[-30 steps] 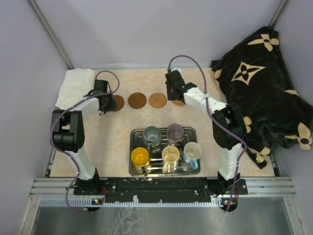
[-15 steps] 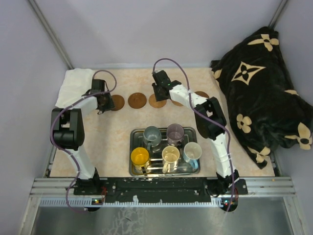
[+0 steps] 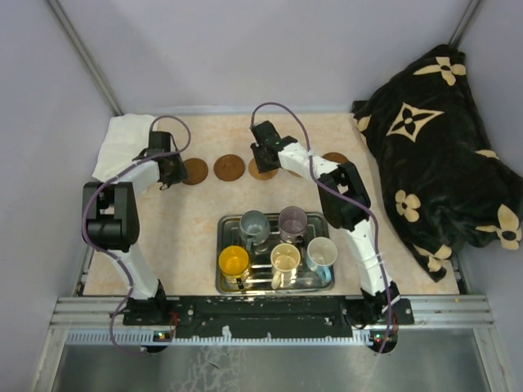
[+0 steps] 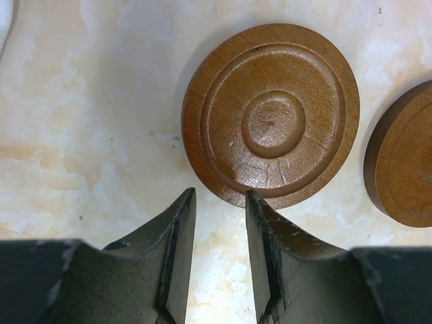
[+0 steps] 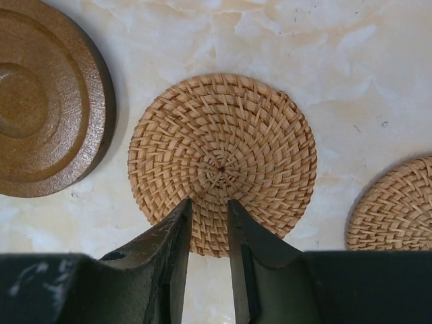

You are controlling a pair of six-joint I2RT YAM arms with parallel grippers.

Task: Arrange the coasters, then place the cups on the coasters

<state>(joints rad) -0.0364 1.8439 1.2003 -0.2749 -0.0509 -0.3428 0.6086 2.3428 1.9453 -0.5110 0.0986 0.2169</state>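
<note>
My R pincer (image 5: 209,201) swung left, now over woven coaster (image 5: 223,142) beyond tray (image 3: 225,224); L pincer (image 4: 220,192) at edge of wooden coaster (image 4: 270,115). Both part-open, empty. Still arranging coasters; cups (image 3: 285,257) wait in tray.

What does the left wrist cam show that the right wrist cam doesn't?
Left wrist only: a ringed wooden coaster ahead of the left gripper, one finger overlapping its near edge. Right wrist only: two woven coasters, one under the right gripper's tips, one cut off at right. Both: parted jaws with nothing clamped, the marbled table, and a second wooden coaster at the frame edge, probably the same one.
</note>
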